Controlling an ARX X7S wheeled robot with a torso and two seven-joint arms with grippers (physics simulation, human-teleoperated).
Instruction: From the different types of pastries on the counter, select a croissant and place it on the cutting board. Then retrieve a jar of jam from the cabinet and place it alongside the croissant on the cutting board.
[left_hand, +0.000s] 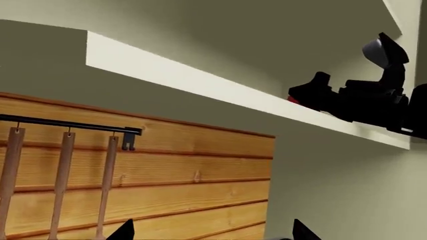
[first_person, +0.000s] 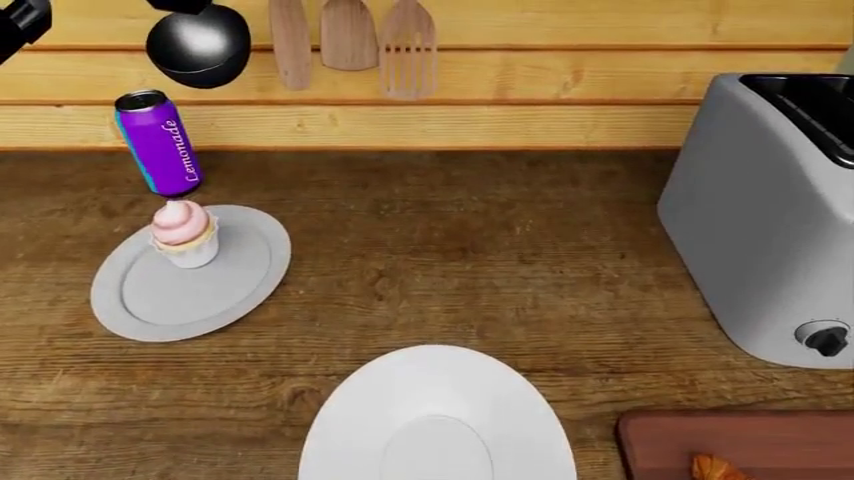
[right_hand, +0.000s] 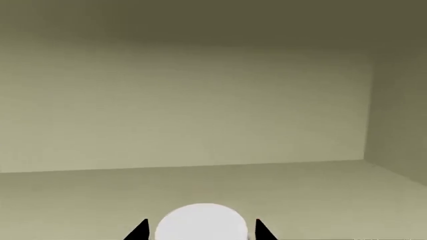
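Note:
Inside the cabinet, the jar of jam shows its white lid between the fingertips of my right gripper, which hug it on both sides. From the left wrist view that gripper rests on the white shelf, with a sliver of the red jar under it. My left gripper is open and holds nothing, facing the wood wall below the shelf. The croissant lies on the cutting board at the counter's near right. The cupcake stands on a grey plate.
A purple lemonade can stands behind the cupcake. A white plate lies at the front of the counter. The toaster stands right. Wooden utensils hang on the wall rail. A black arm joint hangs top left.

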